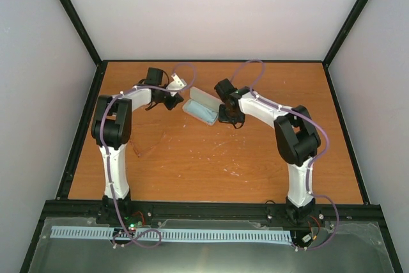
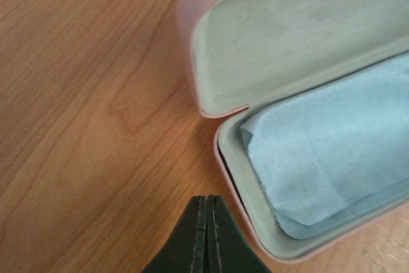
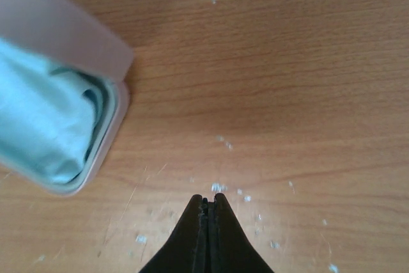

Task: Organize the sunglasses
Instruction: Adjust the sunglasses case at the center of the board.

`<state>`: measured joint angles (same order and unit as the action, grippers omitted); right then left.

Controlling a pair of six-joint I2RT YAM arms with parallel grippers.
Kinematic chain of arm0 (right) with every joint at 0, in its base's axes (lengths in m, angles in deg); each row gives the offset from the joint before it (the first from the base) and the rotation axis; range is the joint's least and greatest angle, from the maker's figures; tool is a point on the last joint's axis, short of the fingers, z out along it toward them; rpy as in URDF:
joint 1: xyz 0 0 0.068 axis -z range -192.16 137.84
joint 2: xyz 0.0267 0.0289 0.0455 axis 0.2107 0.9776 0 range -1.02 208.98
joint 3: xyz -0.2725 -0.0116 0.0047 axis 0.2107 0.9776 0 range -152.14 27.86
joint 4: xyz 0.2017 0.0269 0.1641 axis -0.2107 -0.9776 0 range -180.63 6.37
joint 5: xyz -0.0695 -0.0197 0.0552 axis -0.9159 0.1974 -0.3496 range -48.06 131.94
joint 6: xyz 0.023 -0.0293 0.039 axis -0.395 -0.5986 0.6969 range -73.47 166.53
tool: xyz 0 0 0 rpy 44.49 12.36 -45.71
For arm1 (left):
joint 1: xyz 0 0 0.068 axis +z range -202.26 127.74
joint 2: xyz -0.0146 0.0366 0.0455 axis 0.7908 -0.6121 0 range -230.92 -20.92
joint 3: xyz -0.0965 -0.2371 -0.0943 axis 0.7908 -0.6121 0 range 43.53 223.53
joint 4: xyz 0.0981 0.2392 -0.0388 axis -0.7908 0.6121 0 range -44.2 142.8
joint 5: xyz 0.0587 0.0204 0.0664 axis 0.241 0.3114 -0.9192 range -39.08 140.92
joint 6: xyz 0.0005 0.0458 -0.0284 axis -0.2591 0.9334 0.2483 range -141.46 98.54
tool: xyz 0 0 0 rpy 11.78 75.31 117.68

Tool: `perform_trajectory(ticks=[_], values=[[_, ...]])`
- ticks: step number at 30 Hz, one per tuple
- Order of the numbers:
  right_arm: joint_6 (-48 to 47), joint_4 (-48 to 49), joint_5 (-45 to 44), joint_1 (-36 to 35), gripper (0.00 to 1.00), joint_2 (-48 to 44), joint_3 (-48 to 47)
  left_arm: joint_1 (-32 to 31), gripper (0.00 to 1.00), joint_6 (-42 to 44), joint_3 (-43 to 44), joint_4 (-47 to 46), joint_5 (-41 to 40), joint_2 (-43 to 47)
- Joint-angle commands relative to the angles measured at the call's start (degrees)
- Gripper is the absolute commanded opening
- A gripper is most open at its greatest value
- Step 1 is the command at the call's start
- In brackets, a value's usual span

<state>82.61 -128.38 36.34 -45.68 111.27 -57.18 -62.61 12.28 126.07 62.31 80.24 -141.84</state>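
Note:
An open pale pink glasses case [image 1: 200,108] lies at the back middle of the table, with a light blue cloth [image 1: 202,115] in its lower half. No sunglasses show plainly; in the right wrist view a dark edge [image 3: 97,99] peeks from under the cloth [image 3: 38,119]. My left gripper [image 1: 172,101] is shut and empty, just off the case's left end; its tip [image 2: 206,199] is beside the case rim [image 2: 233,177]. My right gripper [image 1: 231,118] is shut and empty over bare table [image 3: 206,199], to the right of the case's end [image 3: 105,151].
The wooden table [image 1: 211,158] is scuffed with white specks near the right gripper [image 3: 220,188]. A black frame [image 1: 83,126] borders the table, with grey walls behind. Both arms reach toward the back middle.

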Motion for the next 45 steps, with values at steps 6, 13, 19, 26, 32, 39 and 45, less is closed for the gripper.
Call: perform_trajectory(ticks=[6,13,19,26,32,39,45], values=[[2.3,2.5,2.1,2.8,0.03,9.2,-6.1,0.5,0.00,-2.1,7.1,1.6,-3.4,-6.0],[2.1,5.1,5.3,3.2,0.03,11.2,-6.1,0.4,0.01,-2.2,5.9,3.7,-0.6,-6.4],[1.7,6.3,7.3,3.2,0.03,13.5,-7.8,-0.4,0.01,-1.6,0.6,3.0,0.5,-3.4],[1.0,6.2,7.7,3.3,0.03,16.0,-11.5,-1.9,0.00,-1.3,-3.5,4.1,2.5,0.3],[0.2,5.6,7.0,3.3,0.03,17.4,-13.7,-3.3,0.01,-1.4,-5.5,3.9,2.9,2.0],[-1.3,4.9,5.3,3.7,0.03,16.9,-13.8,-4.1,0.01,-2.2,-7.4,3.0,2.4,3.9],[-2.4,4.8,2.7,4.1,0.03,14.5,-11.8,-4.2,0.24,-3.9,-11.9,0.9,-0.2,7.4]])
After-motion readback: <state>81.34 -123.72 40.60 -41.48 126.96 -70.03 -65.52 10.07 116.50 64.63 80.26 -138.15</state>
